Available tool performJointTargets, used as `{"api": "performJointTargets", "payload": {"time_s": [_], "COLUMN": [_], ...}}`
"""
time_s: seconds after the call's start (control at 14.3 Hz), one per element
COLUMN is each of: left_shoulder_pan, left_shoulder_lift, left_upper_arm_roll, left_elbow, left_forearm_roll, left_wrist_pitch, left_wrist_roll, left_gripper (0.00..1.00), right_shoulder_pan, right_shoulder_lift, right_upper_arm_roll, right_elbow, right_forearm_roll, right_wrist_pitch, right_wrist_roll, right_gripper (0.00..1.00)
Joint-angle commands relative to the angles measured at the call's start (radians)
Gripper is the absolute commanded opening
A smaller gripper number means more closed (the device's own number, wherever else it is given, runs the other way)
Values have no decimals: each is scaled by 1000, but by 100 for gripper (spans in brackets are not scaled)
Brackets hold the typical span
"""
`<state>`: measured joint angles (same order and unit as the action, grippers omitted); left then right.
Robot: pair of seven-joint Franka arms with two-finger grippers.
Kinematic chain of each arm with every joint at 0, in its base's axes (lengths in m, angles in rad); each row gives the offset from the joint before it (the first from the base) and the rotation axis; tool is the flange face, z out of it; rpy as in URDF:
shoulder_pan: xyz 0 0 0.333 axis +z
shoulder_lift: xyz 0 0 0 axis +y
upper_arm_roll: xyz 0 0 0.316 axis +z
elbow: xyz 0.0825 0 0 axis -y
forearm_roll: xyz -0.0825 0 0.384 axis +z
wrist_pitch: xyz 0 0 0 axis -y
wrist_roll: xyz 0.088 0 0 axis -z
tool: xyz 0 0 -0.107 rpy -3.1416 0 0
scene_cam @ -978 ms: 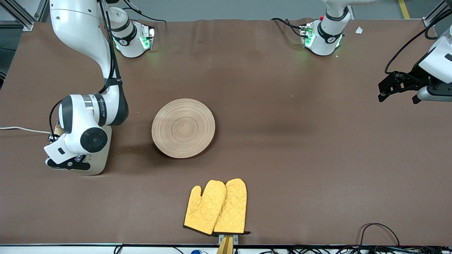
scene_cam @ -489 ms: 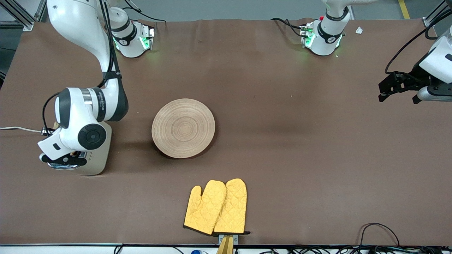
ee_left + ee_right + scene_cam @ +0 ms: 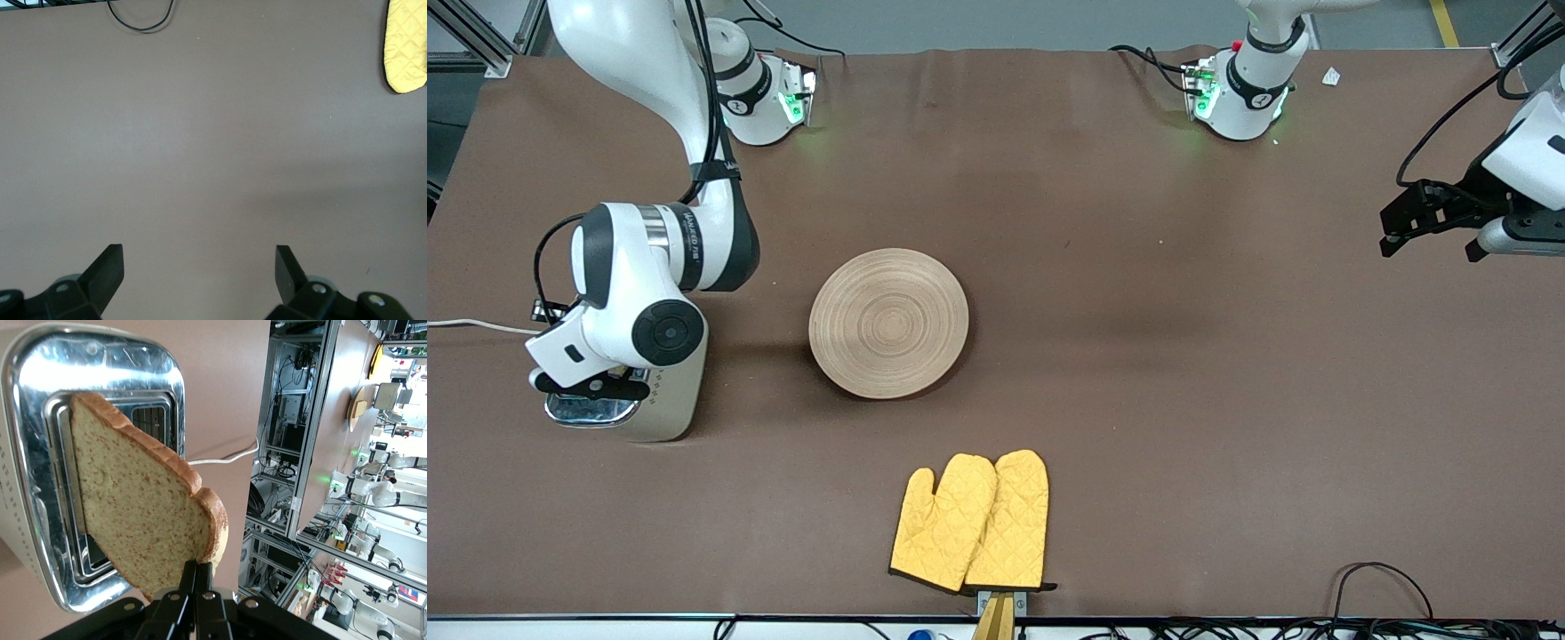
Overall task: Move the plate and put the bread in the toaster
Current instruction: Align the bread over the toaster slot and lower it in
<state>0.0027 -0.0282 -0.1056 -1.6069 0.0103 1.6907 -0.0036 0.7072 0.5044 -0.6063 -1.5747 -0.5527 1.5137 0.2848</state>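
My right gripper [image 3: 197, 577] over the toaster [image 3: 660, 404], fingers clamped on the bread slice [image 3: 137, 510] above its slot, bamboo plate [image 3: 888, 322] mid-table, my left gripper [image 3: 199, 263] waiting, spread wide, holding nothing.

Your front camera looks down from high across the table [image 3: 1103, 267], facing both bases. Your left wrist camera looks straight down on bare table, sharing the mitts [image 3: 405, 47] [image 3: 971, 523] with the front view. Your right wrist camera sits close over the toaster [image 3: 40, 407] [image 3: 667, 400].
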Motion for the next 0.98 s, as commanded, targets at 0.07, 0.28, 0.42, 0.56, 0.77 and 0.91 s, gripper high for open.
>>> {"api": "performJointTargets", "payload": {"time_s": [0.07, 0.28, 0.42, 0.56, 0.77, 0.91], "left_shoulder_pan": [0, 0, 0, 2, 2, 0], "left_shoulder_lift": [-6, -6, -6, -6, -6, -6], "left_upper_arm_roll": [6, 6, 6, 6, 6, 6], "left_elbow": [-5, -5, -5, -5, -5, -5], "left_forearm_roll": [-12, -12, -12, -13, -13, -12], "left_wrist_pitch": [12, 12, 12, 12, 12, 12], "left_wrist_roll": [25, 27, 27, 27, 27, 27], "left_gripper": [100, 100, 100, 100, 100, 100], "right_shoulder_pan": [12, 12, 11, 5, -2, -34], "right_shoulder_lift": [-33, -33, -32, -23, 19, 5], "right_upper_arm_roll": [8, 5, 6, 6, 8, 8], "right_elbow": [-39, -35, -33, -33, -28, -28], "right_forearm_roll": [-68, -76, -78, -79, -75, -35], "right_wrist_pitch": [-33, -33, -21, 47, 169, 213], "right_wrist_roll": [-12, -39, -38, -29, -9, -22], "right_gripper": [0, 0, 0, 0, 6, 99]}}
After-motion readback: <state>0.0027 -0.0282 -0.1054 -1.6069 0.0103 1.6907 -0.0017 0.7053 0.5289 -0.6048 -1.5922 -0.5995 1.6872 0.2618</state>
